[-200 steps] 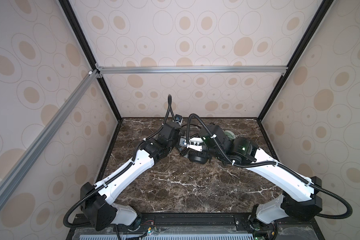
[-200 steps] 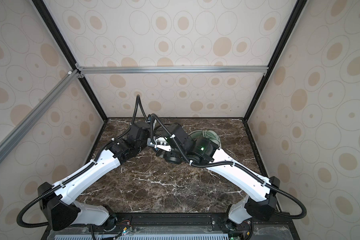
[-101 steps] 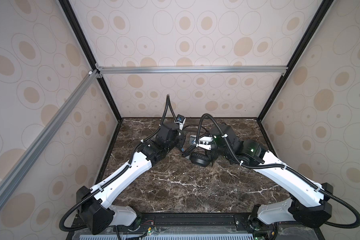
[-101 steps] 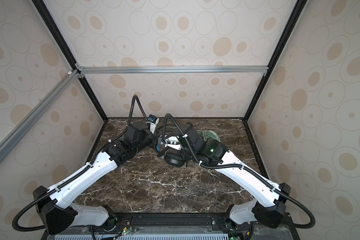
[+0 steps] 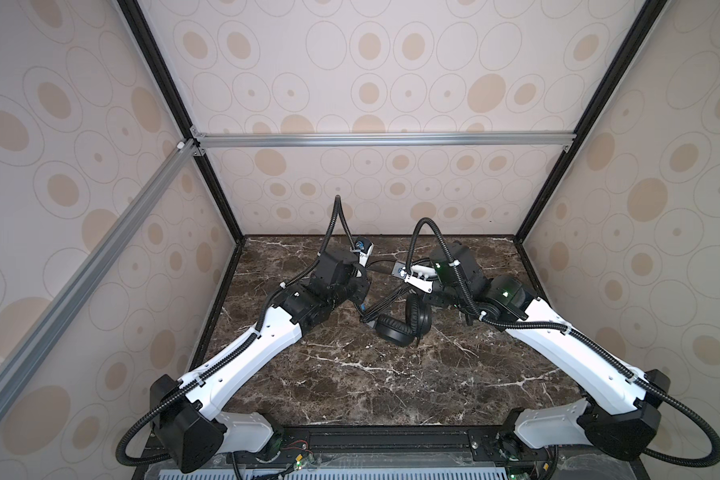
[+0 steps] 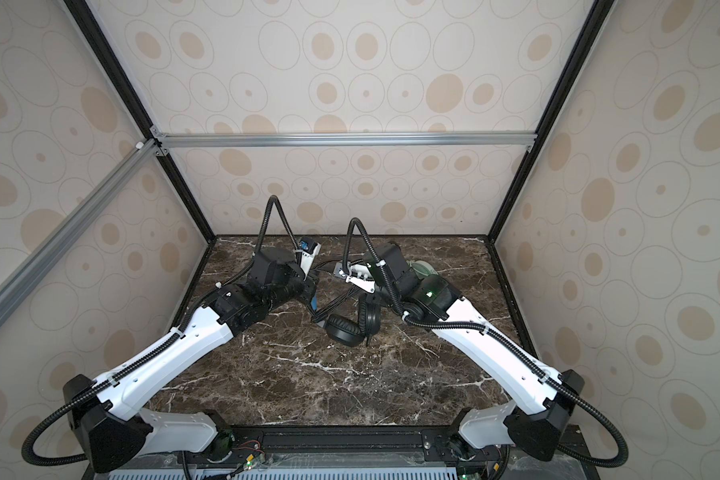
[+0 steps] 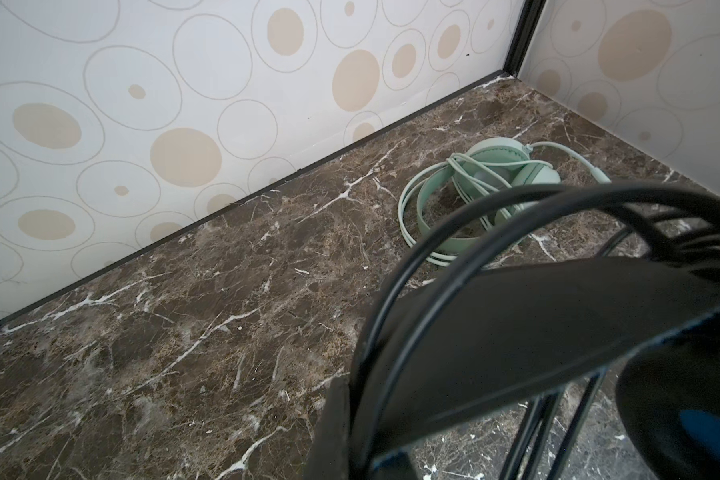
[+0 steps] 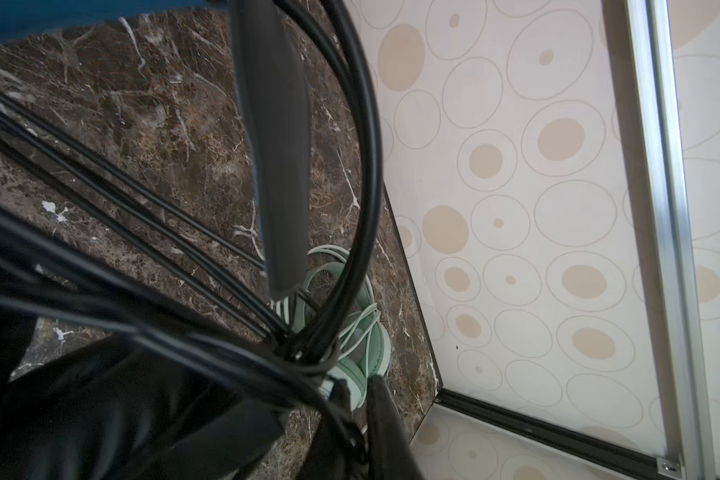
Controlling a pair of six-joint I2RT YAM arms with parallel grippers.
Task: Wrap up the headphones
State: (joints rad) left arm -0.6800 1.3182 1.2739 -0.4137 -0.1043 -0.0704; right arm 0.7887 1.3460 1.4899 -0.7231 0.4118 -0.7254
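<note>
The black headphones (image 5: 396,329) sit mid-table, ear cups down, with thin black cord wound in several loops around them. My left gripper (image 5: 360,305) is shut on their headband (image 7: 516,332), whose blue inner side shows. One of its fingers (image 7: 332,432) presses the band's edge. My right gripper (image 8: 356,388) hangs just right of the black headphones, beside the cord bundle (image 8: 304,357). Its jaws stand a narrow gap apart and the cord runs past one finger. The mint-green headphones (image 7: 495,183) lie at the back right with pale cord around them, mostly hidden behind the right arm (image 6: 422,268).
The brown marble table (image 5: 350,386) is boxed in by patterned walls on three sides. A black frame post (image 7: 520,37) marks the back right corner. An aluminium rail (image 5: 383,139) crosses above the back wall.
The right arm has drawn back to the right, uncovering the black ear cups, and its jaws have parted slightly. The left gripper has shifted a little toward the front, still on the headband.
</note>
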